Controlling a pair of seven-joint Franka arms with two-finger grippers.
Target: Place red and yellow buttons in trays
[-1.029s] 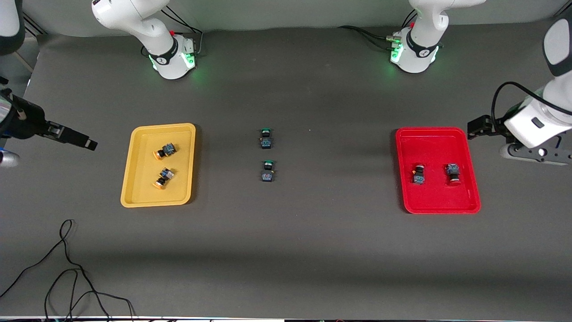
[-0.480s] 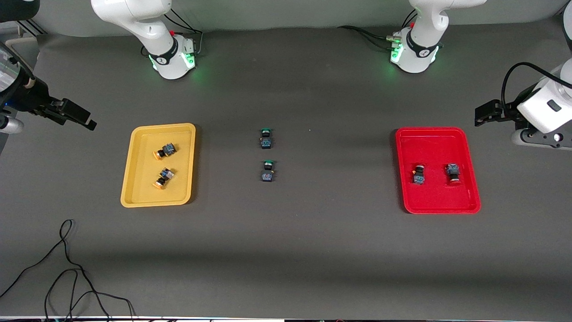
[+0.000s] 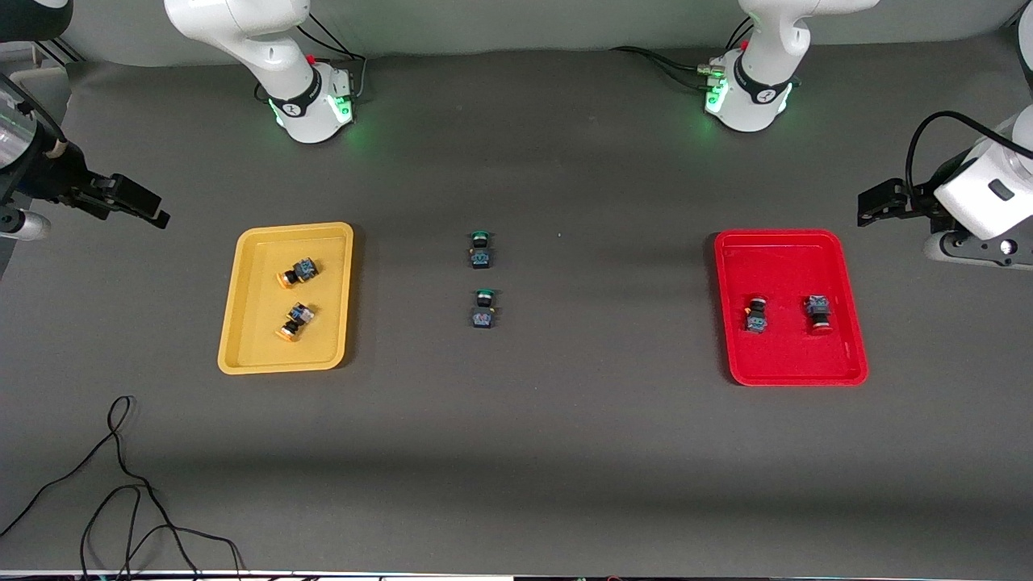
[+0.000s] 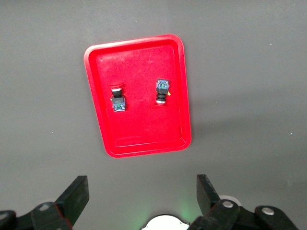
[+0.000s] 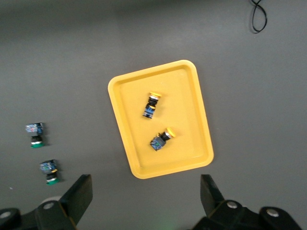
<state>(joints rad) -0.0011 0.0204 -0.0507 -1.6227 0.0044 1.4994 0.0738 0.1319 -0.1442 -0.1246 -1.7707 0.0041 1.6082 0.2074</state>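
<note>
The yellow tray lies toward the right arm's end of the table and holds two yellow-capped buttons. The red tray lies toward the left arm's end and holds two red-capped buttons. My right gripper hangs open and empty over bare table at the table's end, off the yellow tray. My left gripper hangs open and empty over bare table off the red tray. The left wrist view shows the red tray, the right wrist view the yellow tray.
Two green-capped buttons lie on the dark mat midway between the trays, one nearer the front camera than the other. A loose black cable lies near the table's front edge at the right arm's end.
The right gripper has moved toward the back of the table and the left gripper has risen a little, both staying empty. The buttons and trays have not moved.
</note>
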